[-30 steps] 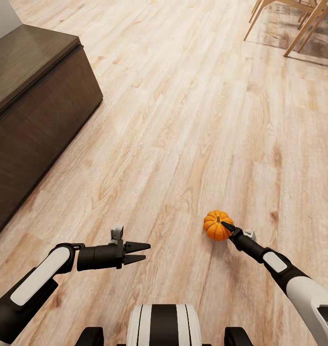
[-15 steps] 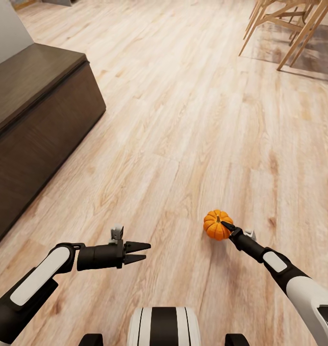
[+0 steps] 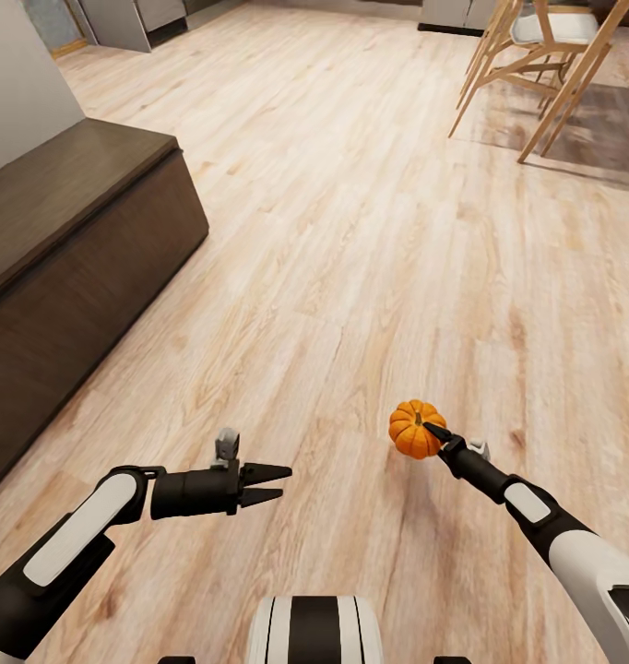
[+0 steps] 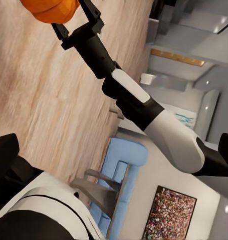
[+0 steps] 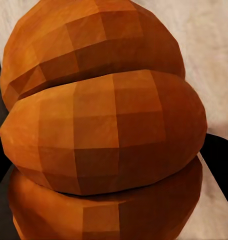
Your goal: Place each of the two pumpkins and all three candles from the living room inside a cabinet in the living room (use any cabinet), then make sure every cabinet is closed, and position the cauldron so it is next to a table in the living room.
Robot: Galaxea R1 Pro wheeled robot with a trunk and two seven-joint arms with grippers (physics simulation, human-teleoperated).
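Change since earlier: whole head view had shifted as the camera tilted up, bringing more of the far floor, the chair legs and the grey units at the back into sight; both arms and the pumpkin kept the same pose relative to the robot.
Pumpkin: one orange ribbed pumpkin (image 3: 416, 430) was held off the floor at the tip of the right arm, ahead and to the right of the robot's base; in the right wrist view its ribs (image 5: 103, 125) sat close against the camera.
Right claw: right claw (image 3: 432, 432) was clamped on the pumpkin, one dark finger lying across its top by the stem; the left wrist view showed two fingers gripping the pumpkin's lower part (image 4: 49, 9).
Left claw: left claw (image 3: 276, 485) was held out level over the floor, pointing toward the right arm, its two fingers slightly apart and holding nothing.
Cabinet: long dark-brown cabinet (image 3: 65, 267) stood on the robot's left against a pale wall, its visible faces flush; it was well apart from the pumpkin.
Floor: light wood plank floor (image 3: 351, 240) stretched ahead.
Chairs: light wooden chair legs (image 3: 527, 65) stood on the shadowed plank floor far ahead on the right.
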